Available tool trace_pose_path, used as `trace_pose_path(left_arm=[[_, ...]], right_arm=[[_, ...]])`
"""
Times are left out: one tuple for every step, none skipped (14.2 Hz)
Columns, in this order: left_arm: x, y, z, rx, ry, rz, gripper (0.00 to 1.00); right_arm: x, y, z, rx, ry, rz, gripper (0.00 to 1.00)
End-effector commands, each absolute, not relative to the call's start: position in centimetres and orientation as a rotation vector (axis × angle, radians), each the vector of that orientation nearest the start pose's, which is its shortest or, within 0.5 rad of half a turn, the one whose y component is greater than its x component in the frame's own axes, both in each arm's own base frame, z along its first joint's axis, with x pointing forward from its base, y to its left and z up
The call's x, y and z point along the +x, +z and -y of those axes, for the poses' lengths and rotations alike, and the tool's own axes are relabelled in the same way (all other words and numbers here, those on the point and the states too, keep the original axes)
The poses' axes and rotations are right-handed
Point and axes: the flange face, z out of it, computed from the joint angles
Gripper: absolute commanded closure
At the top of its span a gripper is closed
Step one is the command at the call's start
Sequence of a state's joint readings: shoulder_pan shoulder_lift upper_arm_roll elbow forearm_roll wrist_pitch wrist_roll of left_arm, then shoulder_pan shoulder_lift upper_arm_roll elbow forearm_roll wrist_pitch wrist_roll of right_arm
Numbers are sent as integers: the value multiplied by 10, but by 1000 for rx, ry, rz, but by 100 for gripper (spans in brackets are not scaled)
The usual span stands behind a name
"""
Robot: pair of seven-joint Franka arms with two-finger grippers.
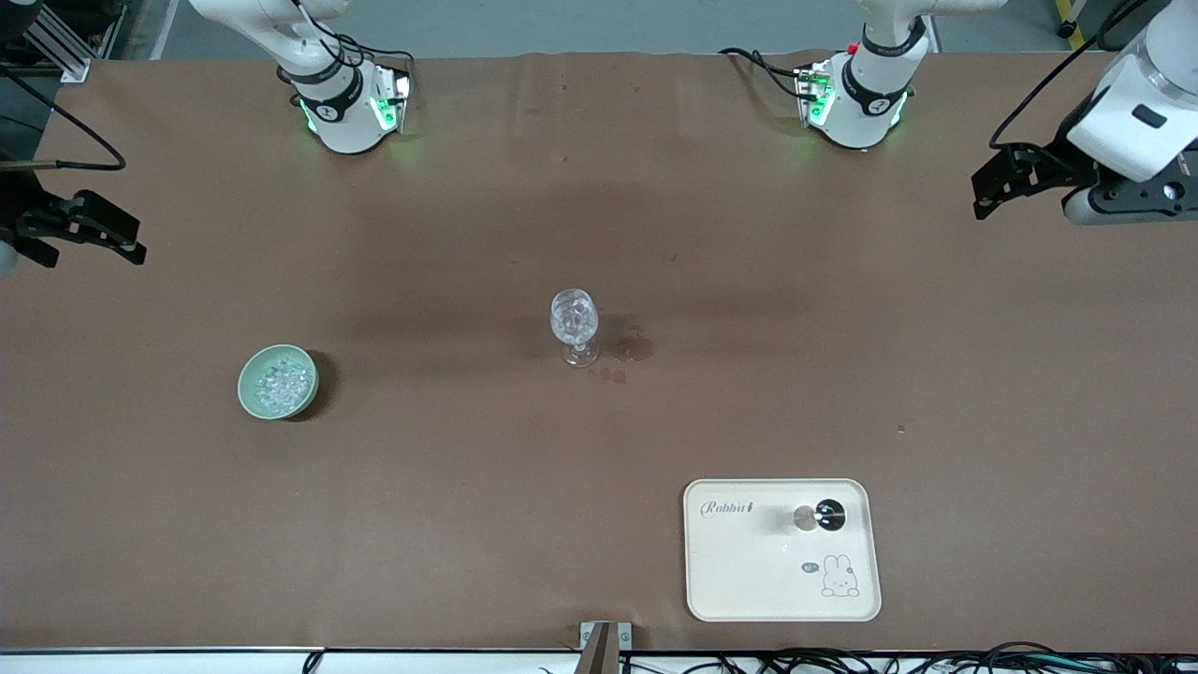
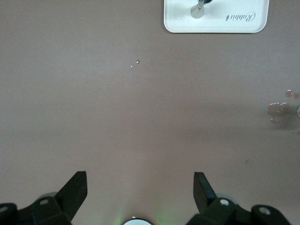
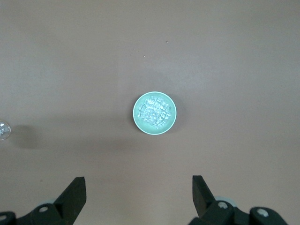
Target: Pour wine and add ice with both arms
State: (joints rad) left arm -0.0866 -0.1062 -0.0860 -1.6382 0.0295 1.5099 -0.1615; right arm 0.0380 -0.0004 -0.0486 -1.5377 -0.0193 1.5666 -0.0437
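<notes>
A clear stemmed glass stands upright at the table's middle; its edge shows in the right wrist view. A pale green bowl holds the ice, toward the right arm's end. In the right wrist view the bowl and ice lie under my right gripper, which is open and empty. In the front view the right gripper hangs high at that end. My left gripper is high over the left arm's end, open and empty. A small shiny metal piece stands on a tray.
The cream tray with a rabbit drawing lies near the front edge, toward the left arm's end; it shows in the left wrist view. Wet spots mark the brown tabletop beside the glass, and they show in the left wrist view.
</notes>
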Motion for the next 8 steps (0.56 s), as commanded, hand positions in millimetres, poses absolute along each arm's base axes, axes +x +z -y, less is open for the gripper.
trace_pose_path(left_arm=[[496,649,86,-3114,-8,-36,0],[497,650,83,-3114,-11,-29,0],[498,651,81,-3116,-13,-19,0],[498,651,78,-3117,-13,-12,0],[499,650,78,-3117,-10,-12,0],[499,650,78,-3117,-10,-12,0],[498,650,78,-3117,-10,-15,0],[498,650,78,-3117,-10,-15,0]], right_arm=[[551,644,9,-3158,-60,48,0],[550,644,9,-3164,-57,50,0],[550,643,11,-3164,-55,41,0],[551,644,14,-3164,-60,33,0],[551,645,13,-3164,-64,36,0],[552,643,13,-3164,-62,36,0],[552,642,12,-3164,-60,38,0],[552,642,11,-3164,-60,41,0]])
